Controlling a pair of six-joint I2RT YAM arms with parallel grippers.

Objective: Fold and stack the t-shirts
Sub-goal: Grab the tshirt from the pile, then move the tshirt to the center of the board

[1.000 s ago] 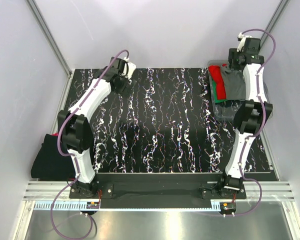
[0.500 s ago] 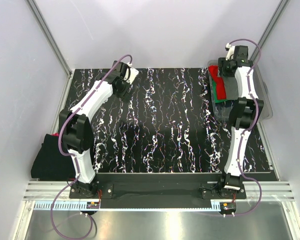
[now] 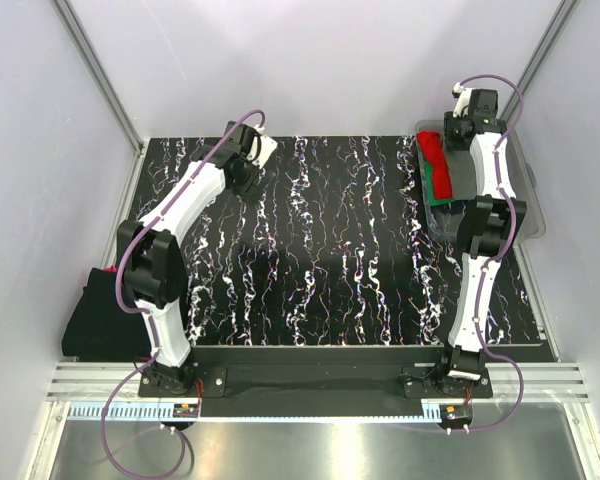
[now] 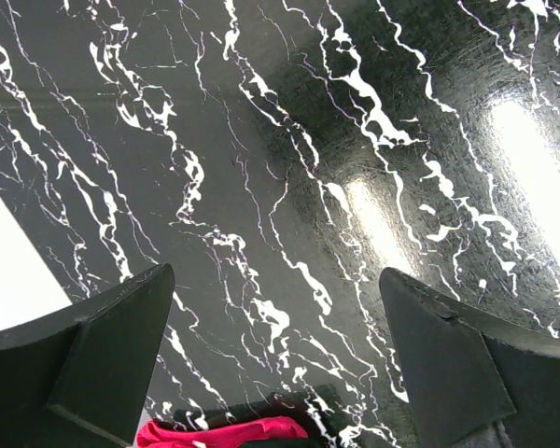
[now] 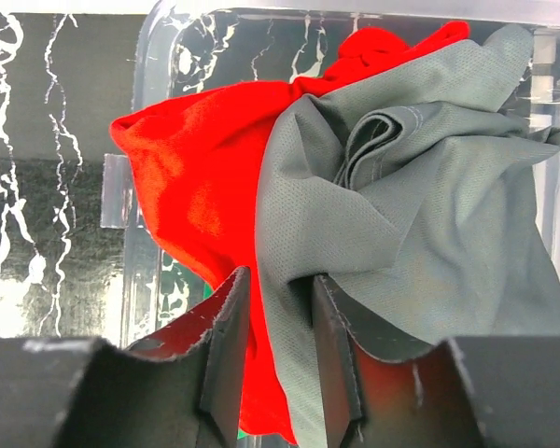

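Three shirts sit bunched in the clear tub (image 5: 163,47) at the far right corner: the grey shirt (image 5: 401,243) heaped against the red shirt (image 5: 196,187), a green one beneath. My right pincer (image 5: 280,280) hangs over them, jaws narrowed about a grey fold, to lift it out, I judge. Whether it bites, I cannot tell. My left pincer (image 4: 275,275) gapes, released, above the glossy black marbled tabletop (image 3: 320,250), likely waiting. Pale walls (image 3: 310,60) all round.

A black white-veined table (image 3: 320,260) bears a clear tub (image 3: 438,222) at its far-right corner.
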